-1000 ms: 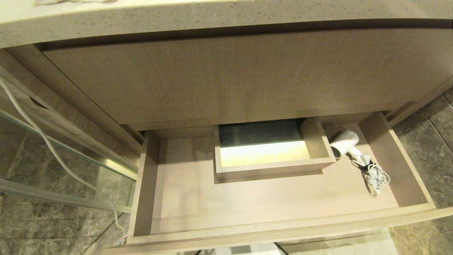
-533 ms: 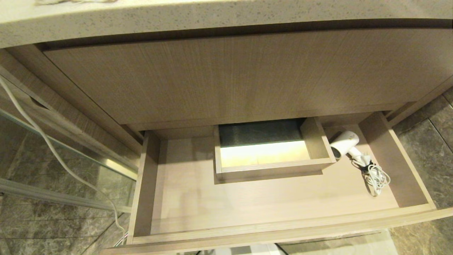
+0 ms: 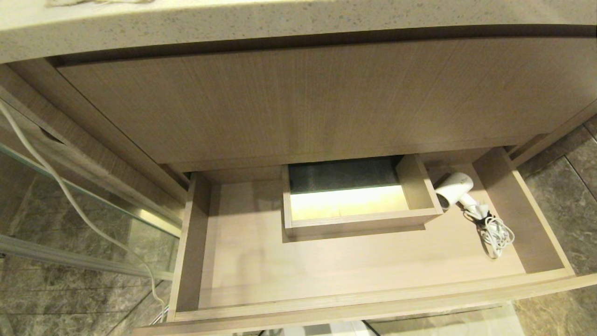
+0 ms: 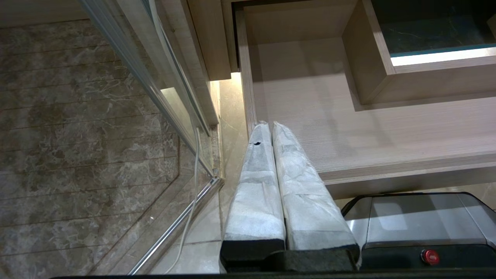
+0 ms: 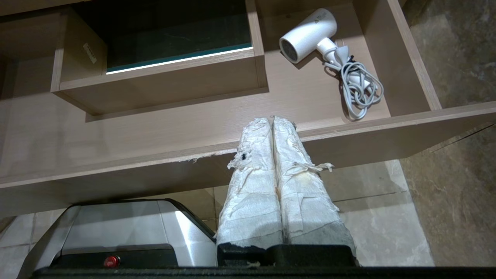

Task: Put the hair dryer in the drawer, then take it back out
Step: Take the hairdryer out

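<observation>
The wood-grain drawer (image 3: pixel 326 266) stands pulled out below the vanity. A white hair dryer (image 3: pixel 454 187) lies in its far right corner, barrel toward the boxed notch (image 3: pixel 359 219), its coiled cord (image 3: pixel 496 235) trailing toward the front. In the right wrist view the hair dryer (image 5: pixel 308 35) and cord (image 5: pixel 358 91) lie inside the drawer (image 5: pixel 155 128), well beyond my right gripper (image 5: pixel 272 120), which is shut and empty over the drawer's front edge. My left gripper (image 4: pixel 267 124) is shut and empty near the drawer's (image 4: pixel 368 128) left front corner. Neither arm shows in the head view.
A taller wood-grain panel (image 3: pixel 303 102) and stone counter (image 3: pixel 233 23) overhang the drawer's back. A glass panel with metal rail (image 3: pixel 70 261) and a loose white cable (image 3: pixel 70 205) stand to the left. Marble floor (image 3: pixel 569 186) lies right. The robot's silver base (image 5: pixel 116 228) sits below the drawer front.
</observation>
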Tool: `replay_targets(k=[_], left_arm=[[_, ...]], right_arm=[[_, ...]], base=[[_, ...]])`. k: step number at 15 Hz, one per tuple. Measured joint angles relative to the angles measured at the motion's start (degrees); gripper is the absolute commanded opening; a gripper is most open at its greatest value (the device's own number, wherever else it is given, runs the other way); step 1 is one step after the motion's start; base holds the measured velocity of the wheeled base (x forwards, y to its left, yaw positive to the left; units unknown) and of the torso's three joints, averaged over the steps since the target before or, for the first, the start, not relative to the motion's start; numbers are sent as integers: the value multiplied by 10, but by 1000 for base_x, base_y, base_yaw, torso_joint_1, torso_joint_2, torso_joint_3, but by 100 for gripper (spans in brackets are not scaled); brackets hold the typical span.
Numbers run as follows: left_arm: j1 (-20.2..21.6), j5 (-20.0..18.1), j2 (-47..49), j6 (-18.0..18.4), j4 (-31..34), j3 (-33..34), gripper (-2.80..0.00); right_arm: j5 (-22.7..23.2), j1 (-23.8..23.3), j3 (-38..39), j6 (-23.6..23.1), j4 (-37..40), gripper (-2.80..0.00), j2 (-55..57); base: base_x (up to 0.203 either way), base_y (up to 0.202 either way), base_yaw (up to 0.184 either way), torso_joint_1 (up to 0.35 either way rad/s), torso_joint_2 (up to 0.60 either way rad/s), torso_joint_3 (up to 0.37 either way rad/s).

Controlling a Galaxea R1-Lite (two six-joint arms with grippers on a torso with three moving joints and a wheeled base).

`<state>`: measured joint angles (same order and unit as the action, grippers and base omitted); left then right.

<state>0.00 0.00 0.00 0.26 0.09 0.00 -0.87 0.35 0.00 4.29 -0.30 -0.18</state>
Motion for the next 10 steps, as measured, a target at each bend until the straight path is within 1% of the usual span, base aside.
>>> replay_targets(k=[10], left_arm=[[0, 0, 0, 0, 0, 0, -280]], right_arm=[[0, 0, 0, 0, 0, -280, 0]], base=[[0, 0, 0, 0, 0, 0]])
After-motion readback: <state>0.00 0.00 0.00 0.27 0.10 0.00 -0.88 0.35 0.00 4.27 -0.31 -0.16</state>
